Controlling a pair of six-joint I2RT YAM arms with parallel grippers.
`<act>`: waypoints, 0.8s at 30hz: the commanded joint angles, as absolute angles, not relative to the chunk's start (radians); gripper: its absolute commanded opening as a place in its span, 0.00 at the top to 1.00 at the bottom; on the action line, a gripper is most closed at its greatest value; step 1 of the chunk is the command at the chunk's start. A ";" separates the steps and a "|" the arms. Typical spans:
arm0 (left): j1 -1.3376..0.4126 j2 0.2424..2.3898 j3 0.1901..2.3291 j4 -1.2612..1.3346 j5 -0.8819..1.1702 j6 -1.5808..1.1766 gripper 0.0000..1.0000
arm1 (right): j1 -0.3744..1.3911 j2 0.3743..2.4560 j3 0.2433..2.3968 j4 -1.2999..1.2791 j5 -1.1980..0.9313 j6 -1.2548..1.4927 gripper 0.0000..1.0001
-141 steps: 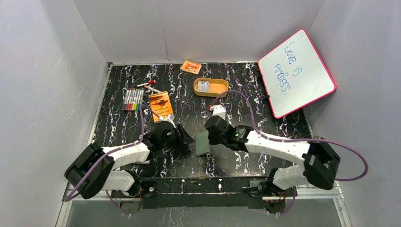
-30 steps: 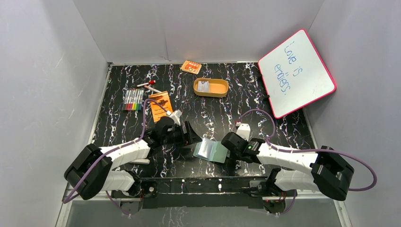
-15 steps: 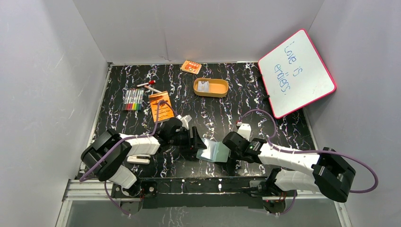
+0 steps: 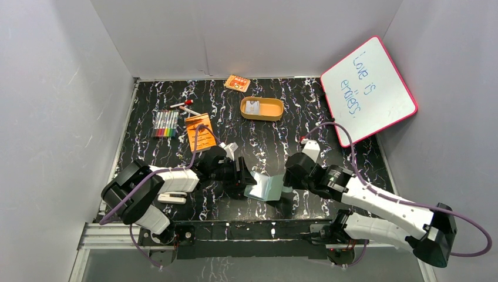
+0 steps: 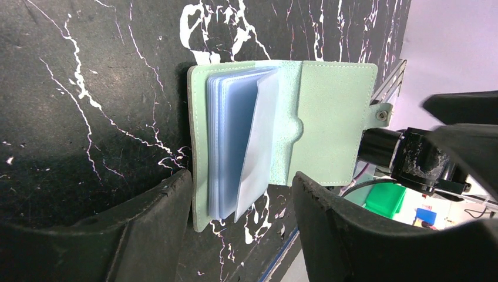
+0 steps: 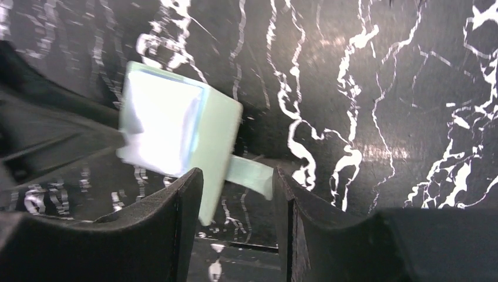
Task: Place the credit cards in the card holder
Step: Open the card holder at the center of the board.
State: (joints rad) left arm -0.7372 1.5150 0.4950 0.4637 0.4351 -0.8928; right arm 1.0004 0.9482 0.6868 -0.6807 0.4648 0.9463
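Two grippers flank the card holder [image 4: 267, 188], which lies open, pockets up. Left gripper [image 5: 241, 176]: jaws wide, astride its pocket half at the left edge; pinching or not, cannot tell. Right gripper [image 6: 238, 176]: jaws apart, empty, just right of it. Tan tray [image 4: 277, 115], well beyond it, holds one credit card [image 4: 253, 107].

Black marbled table [image 4: 264, 141]: card holder [image 4: 267, 187] (spread open), tan tray [image 4: 270, 108], orange booklet [image 4: 199, 132], markers [image 4: 165, 123], orange packet [image 4: 237, 83].
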 commanded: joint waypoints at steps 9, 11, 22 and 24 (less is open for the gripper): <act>-0.741 1.492 0.510 0.451 0.420 -0.880 0.40 | 0.997 1.016 0.834 -0.498 0.264 0.774 0.49; -0.742 1.485 0.506 0.446 0.417 -0.881 0.39 | 0.996 1.063 0.814 -0.446 0.249 0.769 0.50; -0.742 1.419 0.481 0.406 0.389 -0.879 0.35 | 0.875 1.222 0.577 -0.241 0.139 0.800 0.59; -0.742 1.399 0.475 0.397 0.377 -0.880 0.34 | 0.861 1.245 0.550 -0.223 0.128 0.791 0.62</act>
State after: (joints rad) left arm -0.7372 1.4666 0.4873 0.4316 0.3988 -0.8913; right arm 0.8845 1.2209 0.5888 -0.3176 0.1783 0.8043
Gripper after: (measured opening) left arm 0.649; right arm 0.405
